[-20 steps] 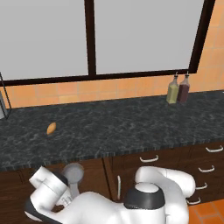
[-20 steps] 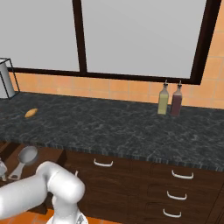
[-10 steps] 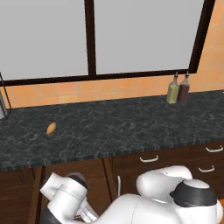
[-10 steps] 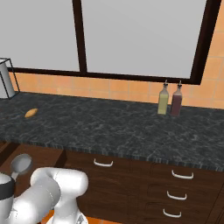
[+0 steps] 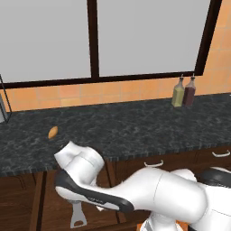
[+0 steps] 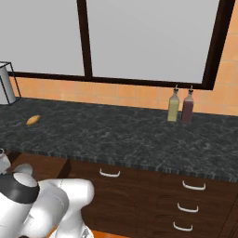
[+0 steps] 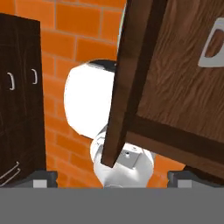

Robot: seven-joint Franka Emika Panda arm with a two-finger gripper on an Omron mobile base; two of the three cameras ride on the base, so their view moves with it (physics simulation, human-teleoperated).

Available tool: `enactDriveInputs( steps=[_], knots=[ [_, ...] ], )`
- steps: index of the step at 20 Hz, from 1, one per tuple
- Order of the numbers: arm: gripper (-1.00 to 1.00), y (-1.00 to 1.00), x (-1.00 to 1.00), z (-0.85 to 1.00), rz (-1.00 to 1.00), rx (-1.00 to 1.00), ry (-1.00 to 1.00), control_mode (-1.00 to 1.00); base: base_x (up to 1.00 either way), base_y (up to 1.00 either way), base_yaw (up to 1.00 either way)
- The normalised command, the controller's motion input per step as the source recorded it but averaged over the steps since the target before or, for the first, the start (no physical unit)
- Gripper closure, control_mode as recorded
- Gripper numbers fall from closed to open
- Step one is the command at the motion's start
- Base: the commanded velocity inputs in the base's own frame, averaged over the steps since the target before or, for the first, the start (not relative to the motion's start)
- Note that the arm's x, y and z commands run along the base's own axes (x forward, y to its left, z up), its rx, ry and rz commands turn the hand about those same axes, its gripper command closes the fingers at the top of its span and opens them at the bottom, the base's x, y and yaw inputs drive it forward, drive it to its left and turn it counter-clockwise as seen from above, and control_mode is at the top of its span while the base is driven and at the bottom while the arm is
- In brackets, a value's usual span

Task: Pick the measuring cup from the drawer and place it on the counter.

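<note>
The counter point(image 5: 135, 126) runs the full width of the left and right base views as a black speckled slab with a thick front edge. A small orange lump point(image 5: 53, 131) lies on it toward the left, and two bottles point(image 5: 184, 92), one olive and one dark red, stand side by side at the back right against the orange tiled wall. Below the counter edge the arm bends low in front of the dark-brown cabinets. In the left base view the flat handle of the measuring cup point(image 5: 78, 216), with a hole at its end, projects below the arm's dark band; the cup's bowl is hidden behind the arm. In the hand view the gripper point(image 7: 112, 179) has its two dark tips set wide apart with nothing between them. The drawer point(image 7: 175, 87) shows there as a tilted dark-brown wooden panel with the measuring cup's flat, holed handle point(image 7: 212, 43) at the upper right. Narrower stacked drawers point(image 6: 190, 204) with white handles sit at the right in the right base view.
</note>
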Motion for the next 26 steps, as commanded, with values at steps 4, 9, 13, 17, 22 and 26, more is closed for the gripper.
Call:
enactDriveInputs(
  steps=[4,9,13,17,22,26],
  knots=[
    [-1.0,0.39,0.66,-0.27,-0.07,0.1,0.03,-1.0,0.0,0.0,0.0],
    [-1.0,0.01,0.24,-0.2,0.71,0.25,0.08,-1.0,0.0,0.0,0.0],
    [-1.0,0.01,0.01,-0.37,0.79,0.39,0.09,-1.0,0.0,0.0,0.0],
    [-1.0,0.01,0.1,-0.36,0.65,0.56,0.26,-1.0,0.0,0.0,0.0],
    [-1.0,0.03,0.26,-0.43,0.54,0.28,0.24,-1.0,0.0,0.0,0.0],
    [-1.0,0.0,0.03,-0.68,0.26,-0.03,0.0,-1.0,0.0,0.0,0.0]
  ],
)
